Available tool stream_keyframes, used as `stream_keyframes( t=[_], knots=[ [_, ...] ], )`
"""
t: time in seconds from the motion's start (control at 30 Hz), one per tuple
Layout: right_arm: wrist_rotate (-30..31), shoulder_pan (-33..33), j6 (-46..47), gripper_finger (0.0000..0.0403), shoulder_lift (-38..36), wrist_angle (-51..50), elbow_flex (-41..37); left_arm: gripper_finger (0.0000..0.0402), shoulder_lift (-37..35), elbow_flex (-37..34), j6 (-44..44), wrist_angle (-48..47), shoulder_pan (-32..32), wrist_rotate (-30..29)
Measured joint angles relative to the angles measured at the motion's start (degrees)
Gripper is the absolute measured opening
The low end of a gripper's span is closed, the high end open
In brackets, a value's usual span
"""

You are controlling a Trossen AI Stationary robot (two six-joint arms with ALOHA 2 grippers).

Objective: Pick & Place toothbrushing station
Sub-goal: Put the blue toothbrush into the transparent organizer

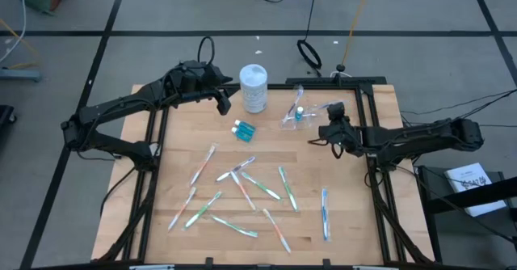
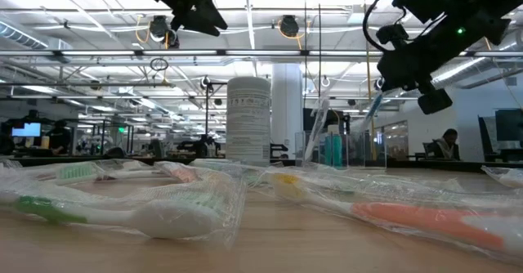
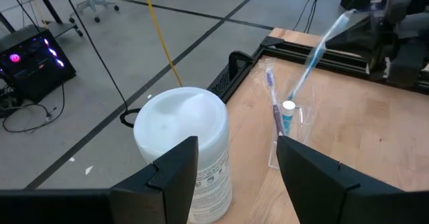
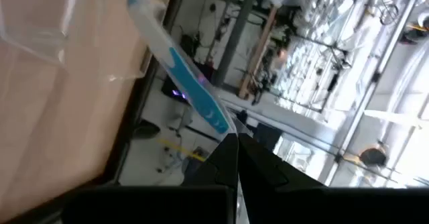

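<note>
A small clear cup (image 1: 296,115) stands at the table's far right and holds a purple-accented toothbrush (image 3: 271,93) and a small blue tube (image 3: 288,113). My right gripper (image 1: 323,132) is beside the cup and above the table. It is shut on a wrapped blue toothbrush (image 4: 181,66), whose lower end reaches the cup's mouth (image 3: 295,96). My left gripper (image 3: 238,150) is open and empty, raised at the far left beside a white canister (image 1: 254,86). Two blue tubes (image 1: 242,129) and several wrapped toothbrushes (image 1: 242,185) lie flat on the table. My right gripper pinches the wrapped blue toothbrush between its two shut fingers at the brush's upper end (image 4: 218,123). The brush is clear of the table and slants down from the fingers toward the cup (image 2: 327,146). Whether its lower end is inside the cup, I cannot tell.
The tall white canister (image 3: 181,143) stands upright close in front of my left gripper. Black frame rails (image 1: 367,84) run along the table's far and side edges. The loose toothbrushes cover the middle and near part of the table.
</note>
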Motion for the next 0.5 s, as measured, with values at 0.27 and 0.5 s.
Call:
stream_keyframes(
  t=[0.27, 0.5],
  knots=[
    [2.4, -2.8, 0.1, 0.0, 0.1, -1.1, -1.0, 0.0209, 0.0, 0.0, 0.0, 0.0, 0.0, 0.0],
    [-4.2, -4.4, 1.7, 0.0, 0.1, -0.7, -2.1, 0.0209, 0.0, 0.0, 0.0, 0.3, 0.0, 0.0]
  ],
)
